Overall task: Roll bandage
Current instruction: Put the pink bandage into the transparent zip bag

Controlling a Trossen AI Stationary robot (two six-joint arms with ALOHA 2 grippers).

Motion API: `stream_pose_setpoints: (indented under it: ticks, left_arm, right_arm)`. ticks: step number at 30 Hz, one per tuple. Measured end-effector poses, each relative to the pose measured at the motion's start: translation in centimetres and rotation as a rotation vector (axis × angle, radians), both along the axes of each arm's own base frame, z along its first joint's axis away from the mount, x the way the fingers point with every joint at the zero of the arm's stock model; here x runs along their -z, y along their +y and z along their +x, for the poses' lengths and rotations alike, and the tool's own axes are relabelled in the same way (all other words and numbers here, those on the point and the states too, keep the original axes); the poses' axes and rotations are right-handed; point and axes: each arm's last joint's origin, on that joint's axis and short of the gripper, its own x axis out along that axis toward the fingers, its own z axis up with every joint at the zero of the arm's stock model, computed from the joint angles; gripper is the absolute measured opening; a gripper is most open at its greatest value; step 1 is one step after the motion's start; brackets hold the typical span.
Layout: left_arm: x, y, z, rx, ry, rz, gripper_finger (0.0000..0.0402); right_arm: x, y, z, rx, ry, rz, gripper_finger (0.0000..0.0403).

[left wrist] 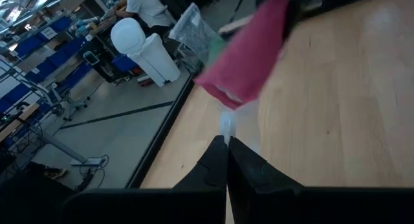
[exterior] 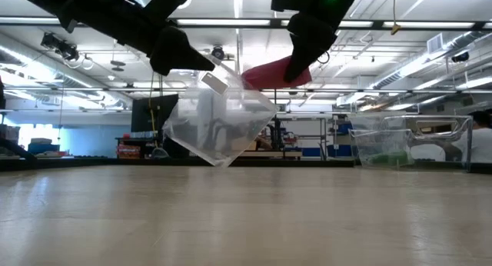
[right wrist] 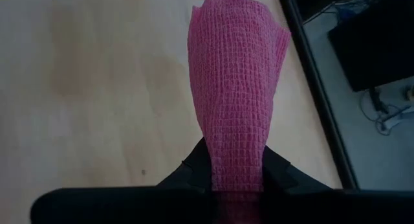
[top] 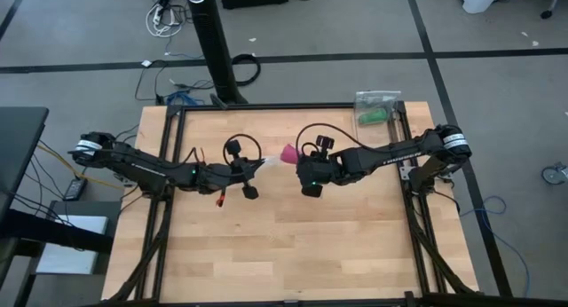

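The magenta-pink bandage [right wrist: 236, 75] is a loosely rolled bundle sticking out past my right gripper [right wrist: 236, 177], which is shut on it above the table's middle [top: 298, 158]. Just to its left, my left gripper [top: 256, 168] is shut on a clear crinkly plastic bag [exterior: 219, 124] that hangs in the air. The bandage's free end [exterior: 257, 76] reaches the bag's upper edge; whether it is inside I cannot tell. My left gripper pinches a thin edge of the clear bag [left wrist: 225, 125] between its two fingertips, coming nearly level from the table's left. The bag hangs below and beyond the fingers, clear of the table. My right gripper pinches the bandage bundle's near end [right wrist: 237, 160] between its two fingers, several layers together. The fingers slant down from the table's right and lie along the bundle. The bandage is lifted clear and juts out toward the bag.
A second clear bag holding a green roll [top: 374, 115] lies at the table's far right corner, by the dark frame rail [top: 401, 121]. Bare wooden tabletop [top: 293, 245] spreads toward the near edge.
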Motion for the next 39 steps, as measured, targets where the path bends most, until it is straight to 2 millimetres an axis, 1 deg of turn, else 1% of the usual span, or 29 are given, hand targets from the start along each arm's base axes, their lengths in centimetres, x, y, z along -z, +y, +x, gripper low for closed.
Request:
stream_pose_setpoints:
  ticks: [9, 12, 17, 20, 27, 32, 36, 39]
  left_arm:
    - [-0.3, 0.0, 0.1, -0.004, -0.041, -0.019, 0.0003]
    - [-0.5, 0.0, 0.1, -0.013, -0.061, -0.021, 0.0003]
    - [-0.3, 0.3, 0.0, -0.090, -0.067, -0.036, 0.0003]
    - [-0.3, 0.4, 0.0, -0.072, -0.079, -0.068, 0.0003]
    - [-0.5, 0.1, 0.2, 0.009, -0.118, -0.132, 0.0003]
    - [-1.2, -0.1, 0.6, 0.058, -0.125, -0.152, 0.0003]
    - [-1.3, -0.2, 0.7, 0.085, -0.114, -0.162, 0.0003]
    - [-1.3, -0.3, 0.8, 0.104, -0.114, -0.171, 0.0003]
  right_arm:
    - [0.0, 0.2, 0.3, -0.098, 0.021, 0.062, 0.0056]
    - [0.0, 0.2, 0.3, -0.123, 0.026, 0.063, 0.0056]
    - [0.0, 0.7, 0.2, -0.154, 0.043, 0.043, 0.0056]
    - [0.1, 0.9, 0.2, -0.175, 0.051, 0.048, 0.0056]
    - [0.1, -0.3, 0.4, -0.184, 0.067, 0.049, 0.0056]
    - [0.1, -1.2, 0.4, -0.168, 0.072, 0.052, 0.0056]
    - [0.1, -1.8, 0.5, -0.138, 0.060, 0.068, 0.0056]
    - [0.0, -2.0, 0.8, -0.153, 0.020, 0.110, 0.0056]
